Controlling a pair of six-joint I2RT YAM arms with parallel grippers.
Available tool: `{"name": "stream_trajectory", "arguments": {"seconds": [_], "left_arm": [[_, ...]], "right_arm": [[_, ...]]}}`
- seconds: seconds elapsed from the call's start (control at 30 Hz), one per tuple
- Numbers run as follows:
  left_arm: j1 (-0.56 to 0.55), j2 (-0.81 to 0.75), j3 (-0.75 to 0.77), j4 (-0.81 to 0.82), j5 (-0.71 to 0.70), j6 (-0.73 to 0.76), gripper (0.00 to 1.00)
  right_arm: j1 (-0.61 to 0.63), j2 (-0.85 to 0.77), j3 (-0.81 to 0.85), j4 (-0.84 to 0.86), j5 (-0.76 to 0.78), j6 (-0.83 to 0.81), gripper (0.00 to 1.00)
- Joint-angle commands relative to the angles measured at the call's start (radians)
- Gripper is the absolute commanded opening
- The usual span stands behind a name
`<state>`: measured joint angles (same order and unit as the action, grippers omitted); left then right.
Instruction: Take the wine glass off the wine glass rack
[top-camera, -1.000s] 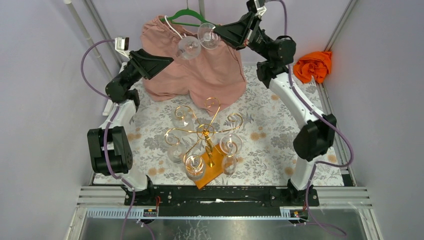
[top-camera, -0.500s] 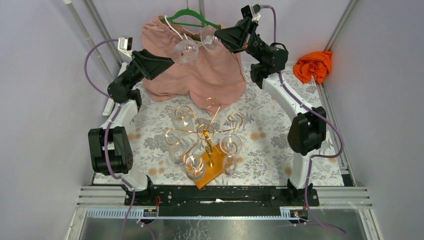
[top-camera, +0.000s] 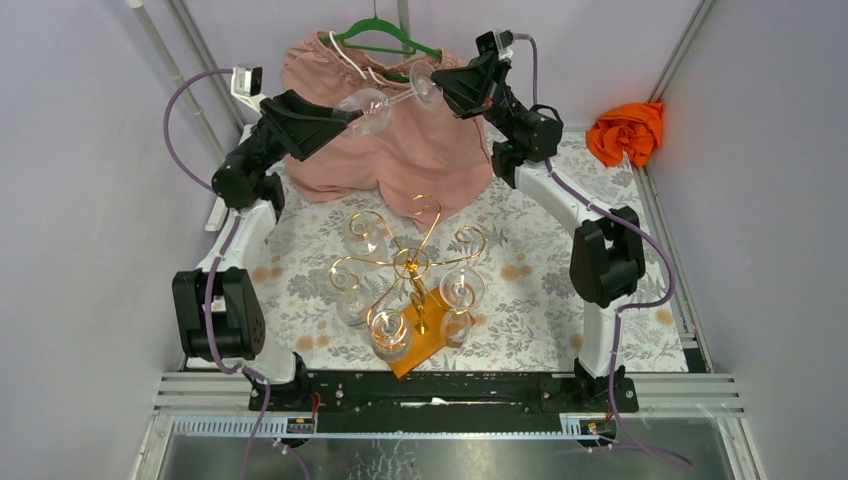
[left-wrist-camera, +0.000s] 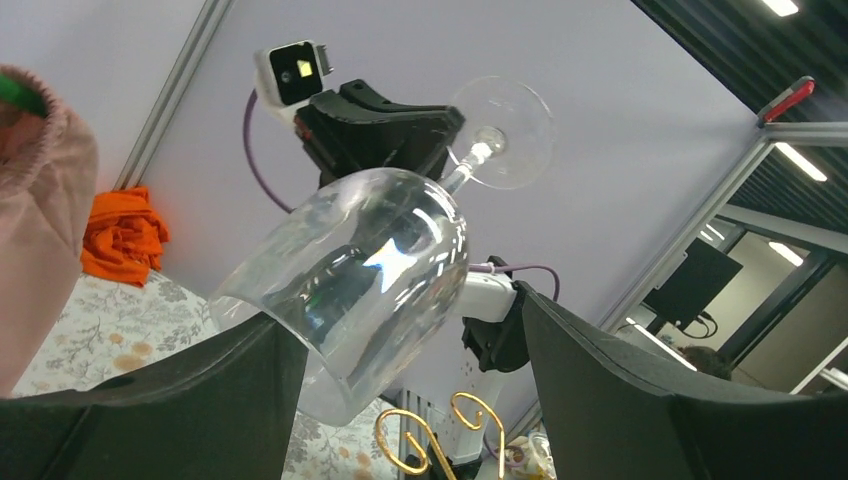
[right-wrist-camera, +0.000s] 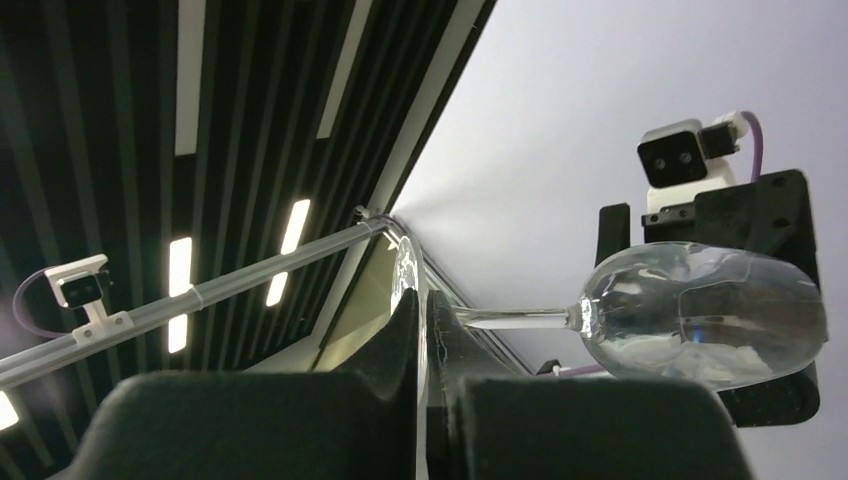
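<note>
Right claw tight on wine glass foot, aloft; left claw wide around bowl.

Floral-patterned tabletop is enclosed by plain lilac walls on three sides. Aluminium posts are mounted at its far corners. Above it, a dark slatted ceiling is lit by strip lights.

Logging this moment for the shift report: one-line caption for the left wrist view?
Wine glass, clamped at its foot by the right gripper, hangs tilted between the open fingers of the left gripper.
</note>
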<state>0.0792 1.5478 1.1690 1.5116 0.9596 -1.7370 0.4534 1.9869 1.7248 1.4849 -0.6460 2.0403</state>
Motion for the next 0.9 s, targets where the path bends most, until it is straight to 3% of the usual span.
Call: {"name": "stream_trajectory", "arguments": {"seconds": [0.0,0.13,0.27,0.5,0.67,0.87], "left_arm": [[-0.015,-0.066,0.025,0.093,-0.025,-0.024,0.83],[-0.037,-0.107,0.012,0.091,-0.033,-0.022,0.78],[-0.041,-0.135,-0.01,0.091,-0.054,-0.015,0.66],[-0.042,-0.162,-0.004,0.081,-0.06,-0.01,0.29],[-0.042,-0.193,-0.019,-0.052,-0.045,0.08,0.02],[-0.04,-0.292,-0.037,-0.248,-0.071,0.227,0.0]], "right_arm": [[0.02,0.023,0.01,0.168,0.071,0.045,0.0],[0.038,0.057,0.011,0.207,0.084,0.088,0.0],[0.074,0.081,0.033,0.203,0.045,0.111,0.0],[0.101,0.075,-0.055,0.224,0.03,0.123,0.0],[0.104,0.047,-0.077,0.223,0.015,0.109,0.0],[0.104,0.016,-0.09,0.221,-0.005,0.098,0.01]]}}
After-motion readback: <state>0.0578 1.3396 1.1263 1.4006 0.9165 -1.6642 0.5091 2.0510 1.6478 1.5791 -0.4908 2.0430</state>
